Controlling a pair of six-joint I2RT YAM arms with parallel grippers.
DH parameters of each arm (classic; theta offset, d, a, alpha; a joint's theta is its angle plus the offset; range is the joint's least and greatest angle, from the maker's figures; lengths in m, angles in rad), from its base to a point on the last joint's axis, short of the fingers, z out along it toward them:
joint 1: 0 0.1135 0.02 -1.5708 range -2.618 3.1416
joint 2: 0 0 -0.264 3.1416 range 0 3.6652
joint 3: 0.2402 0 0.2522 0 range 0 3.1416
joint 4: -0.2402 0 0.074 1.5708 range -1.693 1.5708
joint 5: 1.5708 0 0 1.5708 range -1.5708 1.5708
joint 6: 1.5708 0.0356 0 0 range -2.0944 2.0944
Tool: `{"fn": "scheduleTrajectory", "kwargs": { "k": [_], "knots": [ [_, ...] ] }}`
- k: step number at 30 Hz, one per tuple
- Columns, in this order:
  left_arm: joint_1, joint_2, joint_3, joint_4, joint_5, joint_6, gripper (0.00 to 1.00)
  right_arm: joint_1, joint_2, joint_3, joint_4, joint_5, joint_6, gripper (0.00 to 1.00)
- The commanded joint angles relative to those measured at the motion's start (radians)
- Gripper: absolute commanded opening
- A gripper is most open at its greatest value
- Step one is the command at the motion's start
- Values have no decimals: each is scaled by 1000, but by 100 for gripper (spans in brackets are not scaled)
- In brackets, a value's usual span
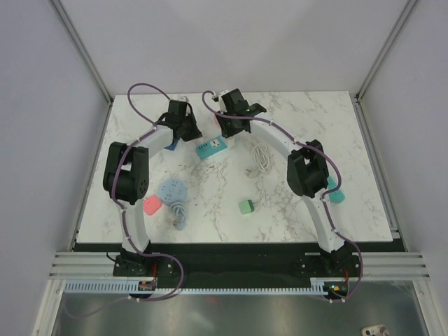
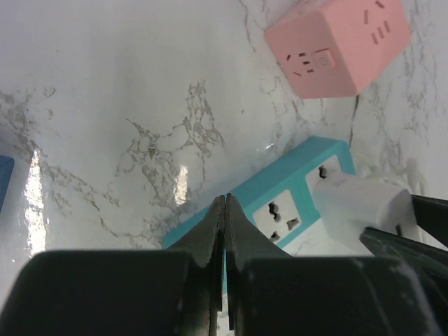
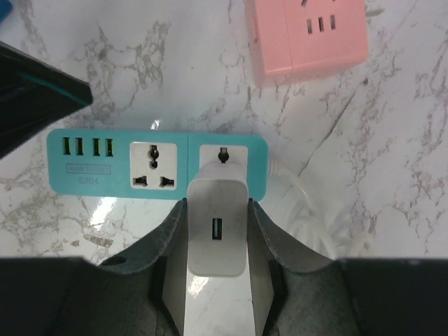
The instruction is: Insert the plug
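A teal power strip [image 1: 212, 148] lies on the marble table, with USB ports on one end and two sockets [image 3: 87, 164]. My right gripper [image 3: 217, 203] is shut on a white plug [image 3: 217, 234] with a USB port in its back. It holds the plug against the strip's end socket, and I cannot tell how deep the pins sit. In the top view the right gripper [image 1: 227, 131] is over the strip. My left gripper [image 2: 225, 201] is shut and empty, with its tips over the strip's other end [image 2: 276, 185]. The plug [image 2: 353, 206] shows at right in the left wrist view.
A pink socket cube [image 3: 308, 35] sits just beyond the strip and also shows in the left wrist view [image 2: 336, 45]. The strip's white cable [image 1: 260, 157] lies coiled to its right. A round blue strip [image 1: 171, 190], a pink block [image 1: 152, 204] and a green block [image 1: 246, 206] lie nearer the arm bases.
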Motion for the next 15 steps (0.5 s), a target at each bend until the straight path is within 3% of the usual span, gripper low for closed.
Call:
{"fn": "scheduleTrajectory", "kwargs": {
  "k": [1, 8, 15],
  "knots": [
    [11, 41, 47, 8, -26, 13, 2, -4, 123, -119, -31, -35, 24, 0],
    [11, 86, 40, 8, 11, 11, 2, -7, 105, -257, 58, -33, 56, 0],
    [5, 84, 21, 11, 74, -6, 2, -25, 38, -290, 35, -16, 65, 0]
  ]
}}
